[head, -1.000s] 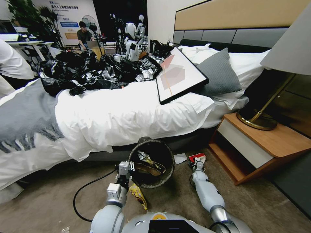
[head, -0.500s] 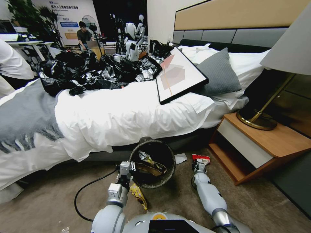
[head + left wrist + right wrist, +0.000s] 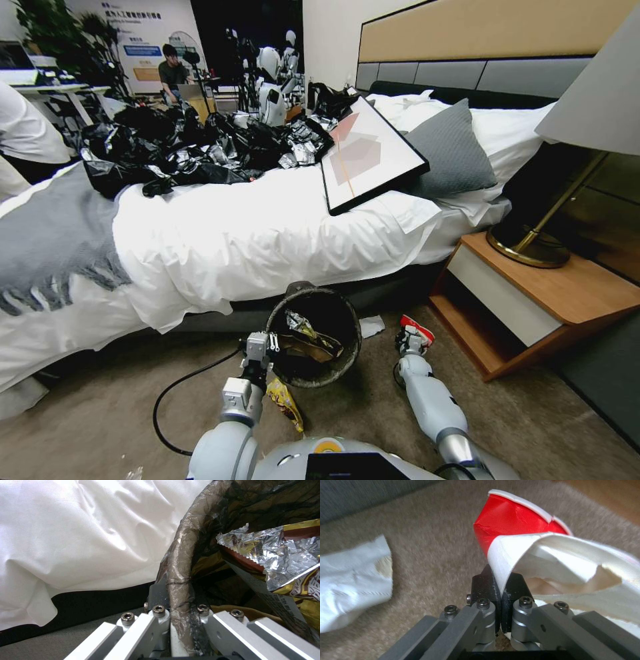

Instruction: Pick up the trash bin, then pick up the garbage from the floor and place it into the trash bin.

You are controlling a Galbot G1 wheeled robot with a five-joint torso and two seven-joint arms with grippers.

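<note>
Left gripper [image 3: 261, 347] is clamped on the near-left rim of the round trash bin lined with a black plastic bag [image 3: 347, 360]; in the left wrist view the fingers [image 3: 160, 620] sit on either side of the bag-wrapped rim [image 3: 180, 580], pinching it. The bin is beside the white-sheeted bed [image 3: 267, 233], over the beige carpet [image 3: 100, 413]. Inside it: a crumpled foil-and-gold snack wrapper [image 3: 283, 555] and tan paper.

Right gripper [image 3: 411, 342] is to the right of the bin, low over the carpet, near the wooden nightstand [image 3: 533, 300]. Its black finger pads [image 3: 483, 585] are pressed together on the edge of a crushed red-and-white paper carton [image 3: 520, 530]; the carton stands out beyond the fingertips, open white side toward the camera.

A white crumpled paper [image 3: 371, 326] lies on the carpet between bin and right gripper, apart from both. A yellow snack wrapper [image 3: 285, 401] lies on the floor just beside the left forearm, under the bin's near edge.
</note>
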